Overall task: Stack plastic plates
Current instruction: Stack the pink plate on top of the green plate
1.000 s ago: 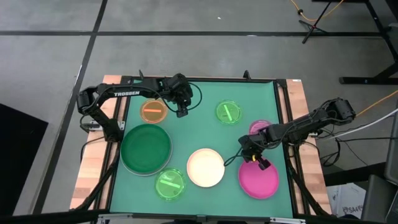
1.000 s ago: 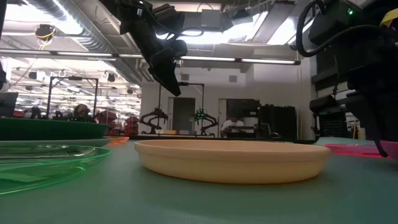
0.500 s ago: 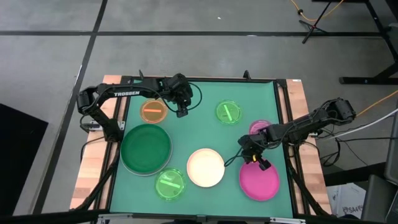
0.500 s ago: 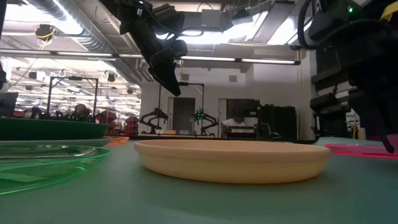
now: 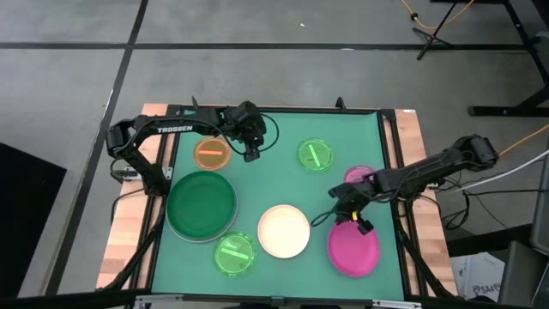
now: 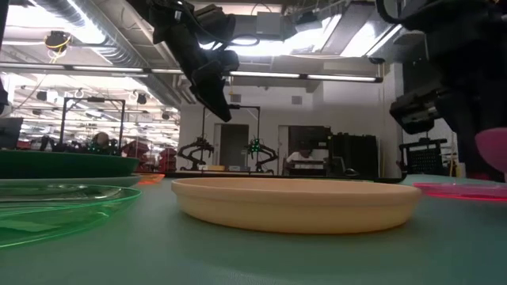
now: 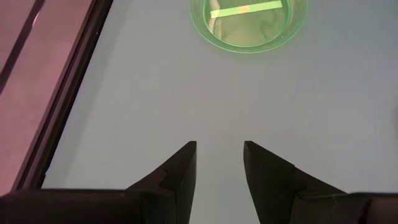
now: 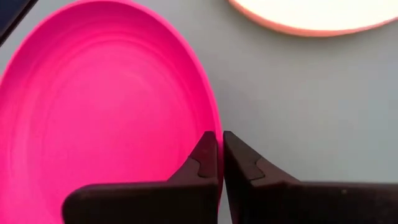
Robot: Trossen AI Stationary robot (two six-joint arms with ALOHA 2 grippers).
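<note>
Green mat (image 5: 274, 184), left to right: left gripper (image 5: 251, 156) upper left, fingers apart, empty, beside orange plate (image 5: 210, 154); green plate (image 5: 201, 204); cream plate (image 5: 284, 231); right gripper (image 5: 358, 225) clamped on magenta plate (image 5: 353, 250) rim, lower right. Likely light, stiff, slippery; grip rims.

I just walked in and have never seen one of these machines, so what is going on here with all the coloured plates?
Two robot arms are gathering plastic plates on a green table. The right tool is pinched shut on the rim of the magenta plate, which looks tilted, beside the cream plate. The left tool hangs open and empty above the table near the orange plate. The dark green plate, two lime-green plates and a pink plate lie apart.
</note>
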